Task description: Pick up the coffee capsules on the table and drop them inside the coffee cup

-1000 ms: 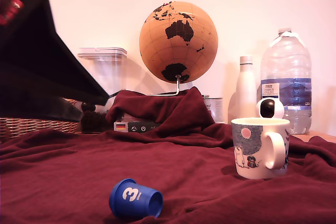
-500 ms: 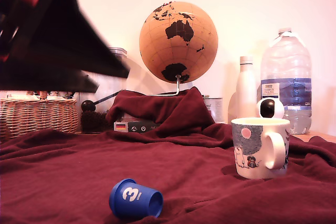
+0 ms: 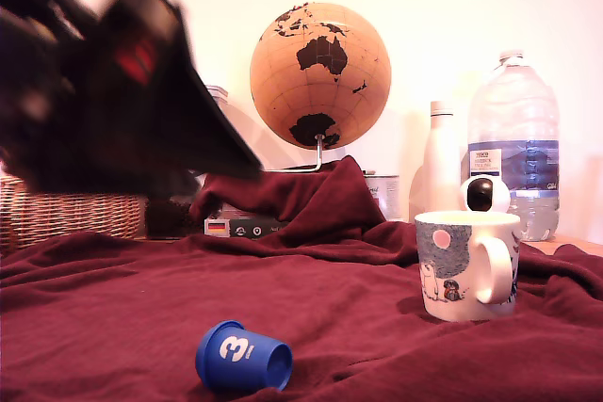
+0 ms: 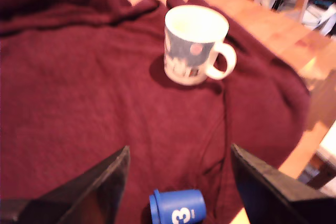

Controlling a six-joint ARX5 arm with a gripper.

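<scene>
A blue coffee capsule (image 3: pixel 243 358) with a white "3" lies on its side on the table's dark red blanket (image 3: pixel 113 308), near the front. In the wrist view this capsule (image 4: pixel 177 208) sits just below the gap between my fingers. My gripper (image 4: pixel 179 148) is open, its dark fingers (image 4: pixel 105 182) wide apart with nothing between them. The white printed coffee cup (image 3: pixel 466 264) stands upright at the exterior view's right, well apart from the capsule. Its inside (image 4: pixel 194 43) looks empty. My arm (image 3: pixel 113 110) is a dark blur high at the exterior view's left.
At the back stand a cork globe (image 3: pixel 320 74), a wicker basket (image 3: pixel 71 216), a white bottle (image 3: pixel 440 162), a large water bottle (image 3: pixel 514 143) and a small ball camera (image 3: pixel 484 194). The blanket is heaped (image 3: pixel 301 195) under the globe. Bare wood (image 4: pixel 262 19) shows beyond the cup.
My arm has swung toward the exterior view's right, its dark tip now nearer the globe. The blue capsule and the cup have not moved.
</scene>
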